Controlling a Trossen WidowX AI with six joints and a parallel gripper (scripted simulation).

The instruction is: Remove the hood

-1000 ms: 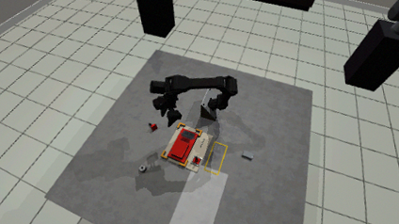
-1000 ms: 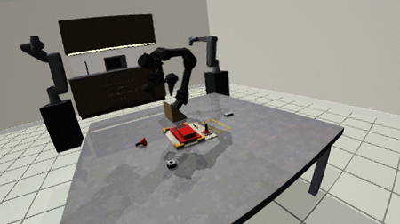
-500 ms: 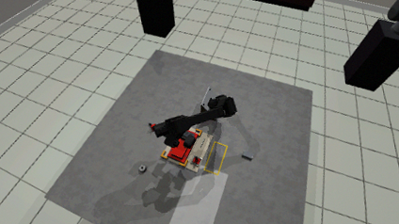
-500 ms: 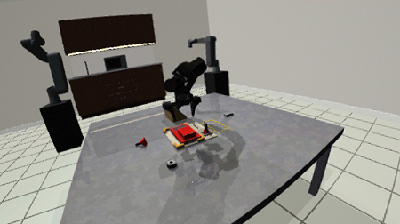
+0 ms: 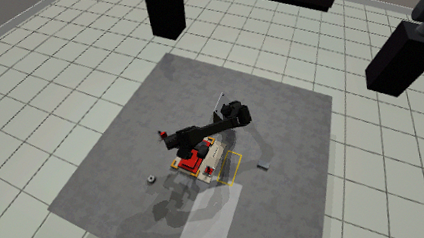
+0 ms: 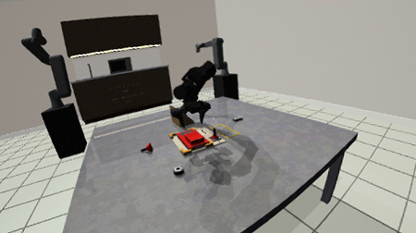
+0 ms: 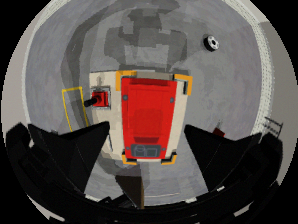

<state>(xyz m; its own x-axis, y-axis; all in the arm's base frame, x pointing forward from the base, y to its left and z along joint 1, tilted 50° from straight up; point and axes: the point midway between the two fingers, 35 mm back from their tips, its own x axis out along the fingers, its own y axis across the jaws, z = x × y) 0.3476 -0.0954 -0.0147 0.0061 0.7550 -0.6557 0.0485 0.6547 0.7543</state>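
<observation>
The red hood (image 5: 192,162) (image 6: 194,137) (image 7: 148,107) lies flat on the beige toy car base (image 5: 215,159) (image 7: 178,114), between orange corner brackets. My gripper (image 5: 194,151) (image 6: 192,121) (image 7: 148,127) is open and empty, above the car. In the wrist view its fingertips stand wide apart, one on each side of the hood, with the hood's darker panel end nearer me. The marked area, a yellow outline (image 5: 236,170) (image 6: 230,128) (image 7: 72,89), lies on the table beside the car, on the side of the small red lever piece. Fingertip height over the hood is hard to tell.
A red piece with a black lever (image 5: 209,170) (image 6: 215,137) (image 7: 100,99) stands on the base beside the hood. A wheel (image 5: 151,179) (image 6: 178,171) (image 7: 212,43), a red and black piece (image 5: 163,135) (image 6: 149,147) and a grey block (image 5: 263,166) (image 6: 237,119) lie around. A brown panel (image 6: 181,119) (image 7: 131,190) stands behind the car.
</observation>
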